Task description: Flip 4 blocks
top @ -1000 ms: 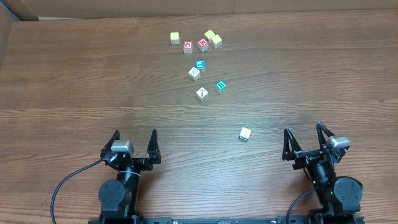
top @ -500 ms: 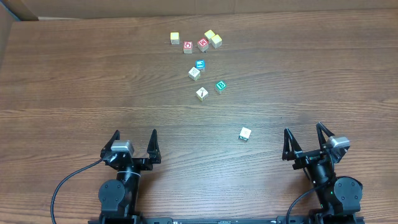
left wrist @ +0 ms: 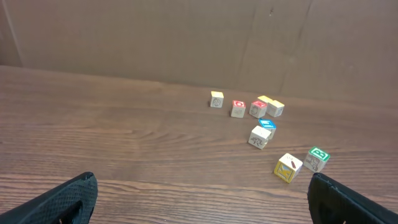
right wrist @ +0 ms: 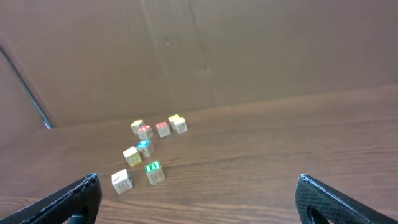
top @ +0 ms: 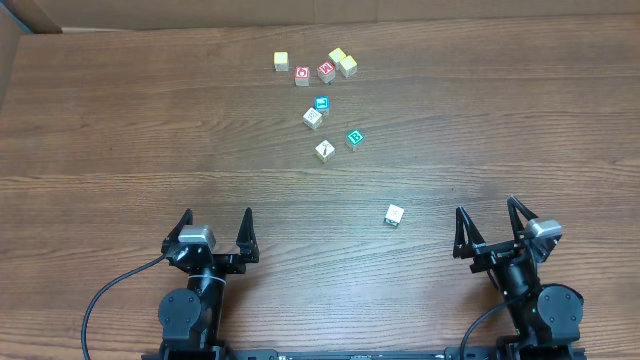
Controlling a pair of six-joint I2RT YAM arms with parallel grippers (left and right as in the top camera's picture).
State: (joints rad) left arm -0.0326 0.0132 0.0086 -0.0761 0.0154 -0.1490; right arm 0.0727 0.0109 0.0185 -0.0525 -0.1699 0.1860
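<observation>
table [top: 120,150] near side: open | lone block [top: 394,214]: free all round | far cubes [top: 347,66]: packed, touching, no gap

The left tool [top: 217,213] and right tool [top: 487,206] stand spread wide and empty, apart from the scattered blocks [top: 324,150].

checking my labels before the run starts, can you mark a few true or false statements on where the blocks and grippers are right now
1. The left gripper and the right gripper are both open and empty. True.
2. The green-printed block is held in a gripper. False: the green-printed block lies on the table, away from both grippers.
3. One cream block lies apart from the others, nearer the right gripper than the rest. True.
4. The red-printed cubes sit right by the left gripper. False: the red-printed cubes are in the far cluster, among yellow cubes.
</observation>
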